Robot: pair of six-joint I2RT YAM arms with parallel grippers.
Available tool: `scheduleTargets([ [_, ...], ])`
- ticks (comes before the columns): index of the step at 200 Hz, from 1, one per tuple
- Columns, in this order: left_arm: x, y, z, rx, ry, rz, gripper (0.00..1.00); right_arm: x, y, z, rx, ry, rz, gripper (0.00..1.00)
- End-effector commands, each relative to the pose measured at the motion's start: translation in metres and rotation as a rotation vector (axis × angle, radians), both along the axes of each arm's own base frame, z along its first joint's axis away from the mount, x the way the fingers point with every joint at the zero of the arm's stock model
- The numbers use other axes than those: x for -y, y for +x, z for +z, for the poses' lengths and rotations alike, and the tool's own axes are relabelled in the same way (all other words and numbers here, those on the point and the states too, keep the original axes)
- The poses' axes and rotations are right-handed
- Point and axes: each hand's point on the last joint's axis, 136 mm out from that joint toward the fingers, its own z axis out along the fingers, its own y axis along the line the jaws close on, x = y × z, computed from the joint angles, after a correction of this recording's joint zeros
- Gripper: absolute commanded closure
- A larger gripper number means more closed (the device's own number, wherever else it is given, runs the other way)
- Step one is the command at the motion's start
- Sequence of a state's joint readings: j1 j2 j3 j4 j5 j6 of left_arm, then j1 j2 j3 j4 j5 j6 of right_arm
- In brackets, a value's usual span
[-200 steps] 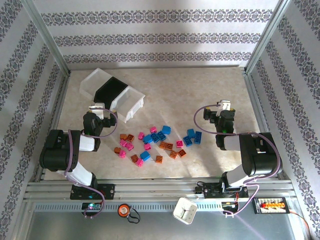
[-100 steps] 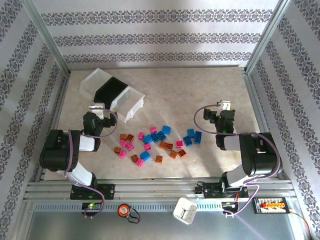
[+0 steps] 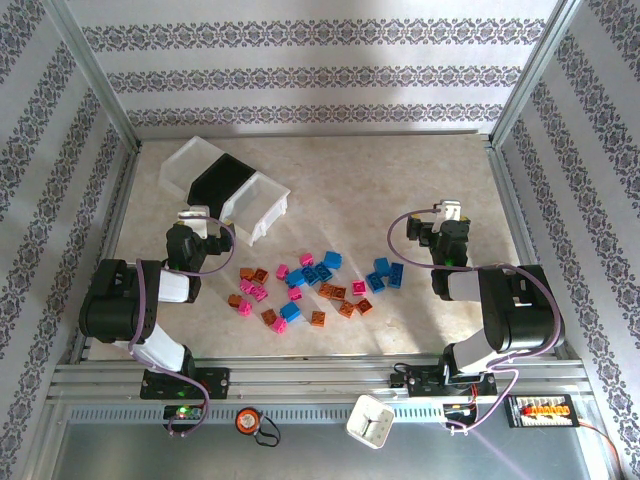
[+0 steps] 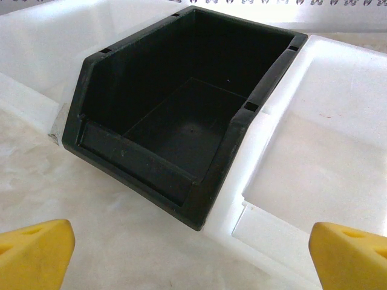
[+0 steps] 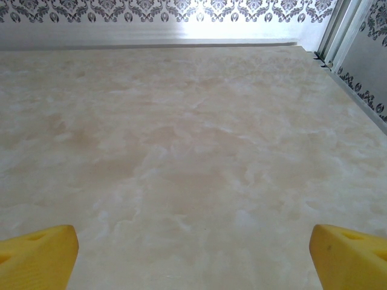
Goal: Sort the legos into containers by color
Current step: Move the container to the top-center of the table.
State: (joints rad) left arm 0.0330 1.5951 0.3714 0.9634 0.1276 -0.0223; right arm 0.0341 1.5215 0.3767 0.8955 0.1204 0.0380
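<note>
Three containers (image 3: pixel 224 184) in diagonal row

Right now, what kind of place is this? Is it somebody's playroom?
Probably a robot practice booth, not a playroom. A left arm and a right arm are bolted to a metal frame, patterned panels wall in the table, and legos lie near sorting containers.

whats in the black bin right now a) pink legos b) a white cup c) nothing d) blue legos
C: the left wrist view shows the black bin with a bare floor, while the legos lie scattered on the table.
</note>
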Motion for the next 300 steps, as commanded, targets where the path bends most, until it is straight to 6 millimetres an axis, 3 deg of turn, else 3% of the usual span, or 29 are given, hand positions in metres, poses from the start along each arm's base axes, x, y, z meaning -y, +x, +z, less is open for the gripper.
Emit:
scheduleTargets([
  [1,0.000,0.004,0.004,0.005,0.021,-0.012,0.01,0.001,0.003,0.009,0.040,0.026,0.013,0.02],
  [51,-0.010,-0.007,0.042,0.029,0.025,0.053,0.01,0.006,0.003,0.026,0.016,0.046,-0.005,0.02],
  [80,-0.021,-0.013,0.073,0.052,-0.041,0.145,0.01,0.019,-0.005,0.036,-0.051,0.067,-0.118,0.02],
  [105,-0.030,-0.018,0.101,0.132,-0.143,0.225,0.01,0.025,-0.013,0.058,-0.028,0.059,-0.258,0.02],
  [122,-0.045,-0.023,0.116,0.180,-0.300,0.338,0.01,0.005,-0.006,0.072,0.014,0.125,-0.204,0.02],
  [149,-0.063,-0.033,0.113,0.109,-0.562,0.522,0.01,-0.025,0.006,0.075,0.013,0.504,-0.095,0.02],
  [166,-0.046,-0.023,0.130,0.179,-0.630,0.378,0.01,-0.042,0.014,0.072,-0.037,0.640,-0.028,0.02],
  [195,-0.013,-0.006,0.149,0.182,-0.681,0.161,0.01,-0.055,0.017,0.055,-0.145,0.681,0.004,0.02],
  [220,0.006,0.012,0.138,0.004,-0.622,0.073,0.00,-0.057,0.010,0.049,-0.237,0.386,-0.035,0.02],
  [243,0.016,0.027,0.112,-0.257,-0.541,0.044,0.15,-0.048,0.005,0.069,-0.122,0.102,-0.154,0.02],
  [260,0.022,0.037,0.095,-0.363,-0.490,0.034,0.19,-0.048,0.006,0.070,-0.113,0.143,-0.166,0.02],
  [300,0.046,0.058,0.055,-0.569,-0.220,-0.017,0.24,-0.067,0.006,0.062,-0.164,0.336,0.014,0.02],
])
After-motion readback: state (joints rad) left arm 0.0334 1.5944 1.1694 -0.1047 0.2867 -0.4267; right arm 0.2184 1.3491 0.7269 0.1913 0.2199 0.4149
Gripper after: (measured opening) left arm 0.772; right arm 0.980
